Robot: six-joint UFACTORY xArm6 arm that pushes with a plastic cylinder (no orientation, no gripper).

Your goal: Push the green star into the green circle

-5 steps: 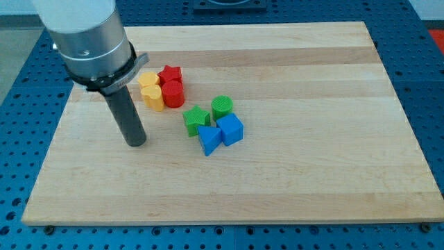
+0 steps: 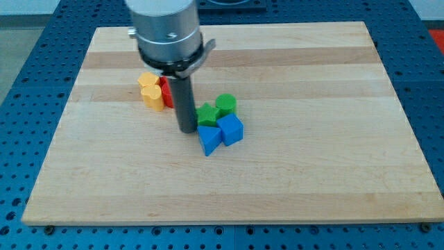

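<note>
The green star [image 2: 207, 114] lies near the board's middle, touching the green circle [image 2: 225, 105] at its upper right. My tip [image 2: 187, 129] rests on the board just left of the green star, touching or almost touching it. The rod hides part of the star's left side.
A blue triangle [image 2: 209, 139] and a blue cube [image 2: 232, 130] sit right below the green blocks. Yellow blocks [image 2: 150, 92] and red blocks [image 2: 166, 91], partly hidden by the rod, lie to the left. The wooden board [image 2: 312, 139] ends at blue perforated table edges.
My tip has moved right from the board's left part to the green star's left side. The star now sits closer to the green circle.
</note>
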